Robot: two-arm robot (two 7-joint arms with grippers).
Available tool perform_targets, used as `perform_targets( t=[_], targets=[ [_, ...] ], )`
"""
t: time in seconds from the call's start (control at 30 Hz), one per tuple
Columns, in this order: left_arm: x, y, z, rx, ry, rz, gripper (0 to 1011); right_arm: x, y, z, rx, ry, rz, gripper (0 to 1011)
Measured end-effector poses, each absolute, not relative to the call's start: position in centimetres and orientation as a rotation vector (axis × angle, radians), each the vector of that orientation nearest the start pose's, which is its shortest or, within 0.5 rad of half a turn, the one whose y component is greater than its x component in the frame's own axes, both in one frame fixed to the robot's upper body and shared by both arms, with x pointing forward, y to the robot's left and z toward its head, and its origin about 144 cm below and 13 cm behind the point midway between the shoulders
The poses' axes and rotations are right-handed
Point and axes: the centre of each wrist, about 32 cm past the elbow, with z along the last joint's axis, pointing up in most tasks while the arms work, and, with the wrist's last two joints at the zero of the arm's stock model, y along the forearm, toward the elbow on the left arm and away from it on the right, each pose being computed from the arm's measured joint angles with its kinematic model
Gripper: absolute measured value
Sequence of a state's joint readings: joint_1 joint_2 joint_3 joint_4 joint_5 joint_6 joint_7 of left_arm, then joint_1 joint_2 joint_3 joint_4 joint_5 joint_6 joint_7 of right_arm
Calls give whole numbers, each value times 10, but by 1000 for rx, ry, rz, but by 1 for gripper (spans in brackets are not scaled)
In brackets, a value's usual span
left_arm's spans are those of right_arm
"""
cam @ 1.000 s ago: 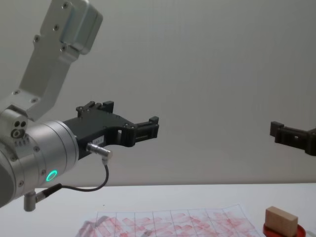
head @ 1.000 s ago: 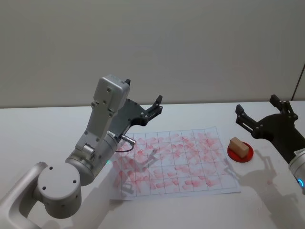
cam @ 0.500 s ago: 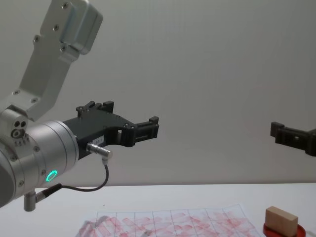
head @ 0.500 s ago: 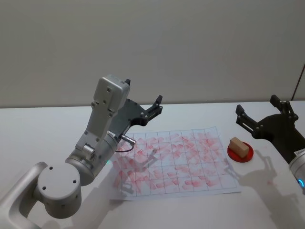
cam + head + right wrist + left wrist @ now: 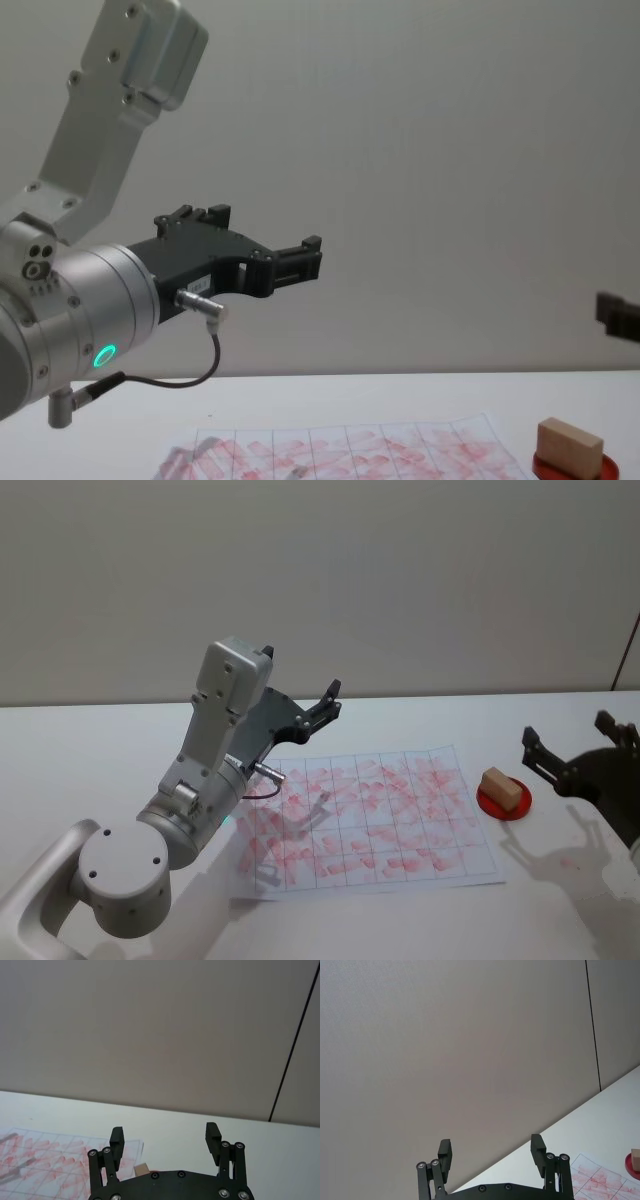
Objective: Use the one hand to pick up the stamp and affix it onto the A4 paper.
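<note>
1. Right claw [image 5: 566,730]: fingers spread wide, nothing held. It hovers over the right side of the table [image 5: 120,740], just right of the stamp [image 5: 502,786].
2. Stamp sits on the red ink pad [image 5: 523,802], beside the right edge of the paper [image 5: 370,825].
3. Your move: centre the spread fingers over the block, descend square, and pinch its long sides. The claw's tilt is hard to judge.
4. Left claw [image 5: 490,1143]: spread, parked raised near the paper's far left corner.

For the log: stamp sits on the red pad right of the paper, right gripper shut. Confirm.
Wrong on one count: the right gripper is open, fingers spread and empty, as the right wrist view shows. The stamp does sit on the red pad right of the paper.
</note>
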State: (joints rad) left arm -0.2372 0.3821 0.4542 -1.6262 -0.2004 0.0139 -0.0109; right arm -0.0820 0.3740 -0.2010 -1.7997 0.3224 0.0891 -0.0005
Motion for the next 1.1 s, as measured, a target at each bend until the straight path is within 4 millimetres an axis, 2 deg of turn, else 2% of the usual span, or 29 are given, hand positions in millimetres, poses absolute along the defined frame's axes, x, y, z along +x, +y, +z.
perform_targets(
  t=[0.37,1.1],
  targets=[
    [492,198,1204,61,-268,1124,1001,430,-258,1169,-129,89,-1300,1003],
    [492,198,1204,61,-268,1124,1001,477,-256,1148,-282,204,-1185,1003]
  ],
)
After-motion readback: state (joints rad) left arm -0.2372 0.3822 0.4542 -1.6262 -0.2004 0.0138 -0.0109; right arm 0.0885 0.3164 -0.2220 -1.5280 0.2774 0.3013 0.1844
